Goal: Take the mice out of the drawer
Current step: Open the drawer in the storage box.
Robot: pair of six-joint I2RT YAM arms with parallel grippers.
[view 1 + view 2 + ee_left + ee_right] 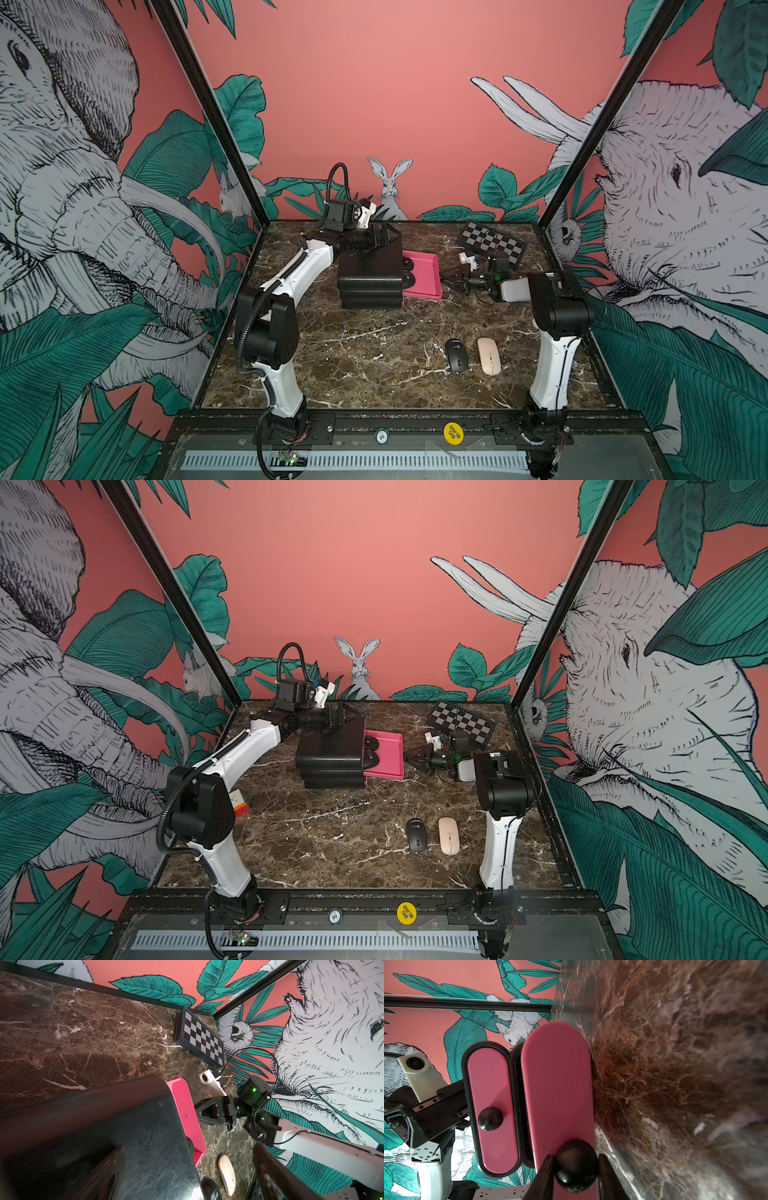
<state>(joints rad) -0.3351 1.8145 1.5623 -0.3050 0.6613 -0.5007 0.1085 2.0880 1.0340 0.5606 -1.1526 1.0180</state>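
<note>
right fingers (544, 1180) clamp the black knob (576, 1165) of the pink drawer (426, 276), two black mice (409, 279) lying just beyond inside it; left fingers (270, 1169) spread over the cabinet (370, 274).

The left arm (307, 270) and right arm (548, 370) are shelled white with black joint housings. Ribbed black conduit (238, 338) is tied along the left.

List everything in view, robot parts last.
drawer unit: one, black, back centre
pink drawer: one, pink, pulled open
mice in drawer: two visible, black, inside it
closed drawer: one, pink front, in unit
black mouse: one, black, front right
pale mouse: one, pink-cream, beside black mouse
chessboard: one, black-and-white, back right
cube: one, white-orange-red, partly behind left arm
table: one, brown marble
left end effector: black, atop drawer unit
right end effector: black, shut on drawer knob
</note>
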